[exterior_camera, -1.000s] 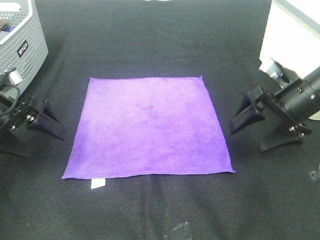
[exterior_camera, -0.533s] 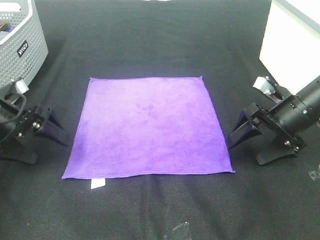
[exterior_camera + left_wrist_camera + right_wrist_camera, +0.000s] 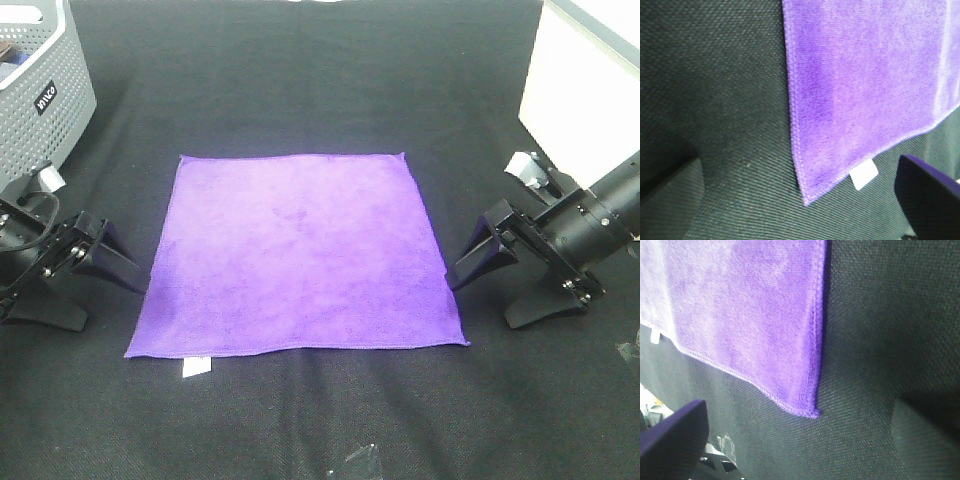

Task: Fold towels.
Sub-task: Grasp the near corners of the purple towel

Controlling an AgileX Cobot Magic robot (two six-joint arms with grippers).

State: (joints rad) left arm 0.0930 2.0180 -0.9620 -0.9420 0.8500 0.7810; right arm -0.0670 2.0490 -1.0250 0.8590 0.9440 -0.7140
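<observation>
Currently purple towel (image 3: 300,255) lies flat and unfolded, mid-table (image 3: 300,80), on black surface. White tag (image 3: 196,367) sticks out at front left corner. Left pincer (image 3: 113,307) sits low beside towel's left edge near that corner, jaws spread, gripping nothing. Right pincer (image 3: 481,306) sits low beside right edge near front right corner, jaws spread, one fingertip just beside hem. Grey perforated basket (image 3: 50,90) at far left. White box (image 3: 585,100) at far right.

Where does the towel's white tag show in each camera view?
Exterior high: white tag sticks out at the purple towel's near-left corner.
Left wrist: tag just off the one towel corner shown.
Right wrist: tag barely in frame, at the near edge's far end.
Shared landmark: the towel's stitched near edge.
</observation>
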